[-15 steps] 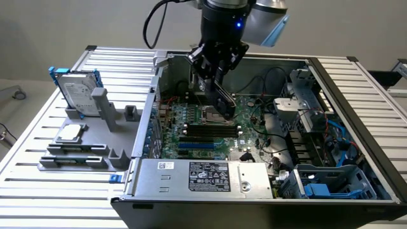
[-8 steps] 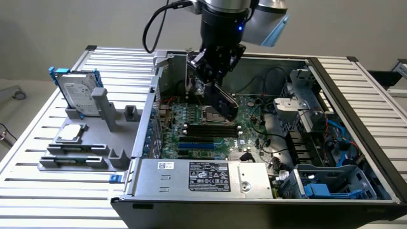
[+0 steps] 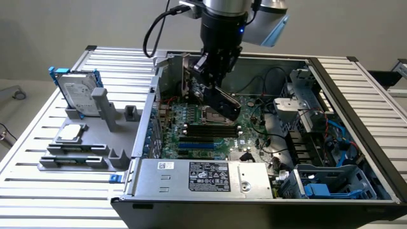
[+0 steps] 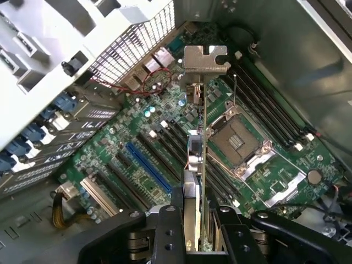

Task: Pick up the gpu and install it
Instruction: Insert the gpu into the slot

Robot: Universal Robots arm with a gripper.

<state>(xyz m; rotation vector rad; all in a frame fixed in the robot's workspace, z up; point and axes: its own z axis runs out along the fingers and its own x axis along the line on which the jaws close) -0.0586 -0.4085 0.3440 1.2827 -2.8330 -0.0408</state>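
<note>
Gripper point(image 4: 198, 217): nearest the wrist camera; its black jaws stood narrow, clamped on the two faces of the gpu point(image 4: 200, 137), which showed edge-on.
gpu: held on edge inside the computer case point(image 3: 254, 214), just beside the CPU socket point(image 4: 237, 140), between that socket and the long expansion slots; whether its lower edge touched the board could not be told.
End bracket point(image 4: 204, 61): silver, at the end of the gpu farthest from the jaws, on the side of the CPU socket toward the perforated rear wall point(image 4: 132, 38).
Motherboard point(image 4: 110, 148): green, spread all around the CPU socket.
Blue slot point(image 4: 147, 168): across the gpu from the CPU socket, apart from the card.
Memory slots point(image 3: 207, 130): black, just beside the CPU socket, on its side toward the power supply point(image 3: 203, 176).
Power supply: silver box with a black label, well apart from the CPU socket.
Hard drive point(image 3: 79, 90): upright in a blue frame on a grey holder point(image 3: 76, 160), outside the case, well off to the exterior view's left of the CPU socket.
CPU chip point(image 3: 71, 132): small, square and silver, flat on the same holder, also well to the exterior view's left of the CPU socket.
</note>
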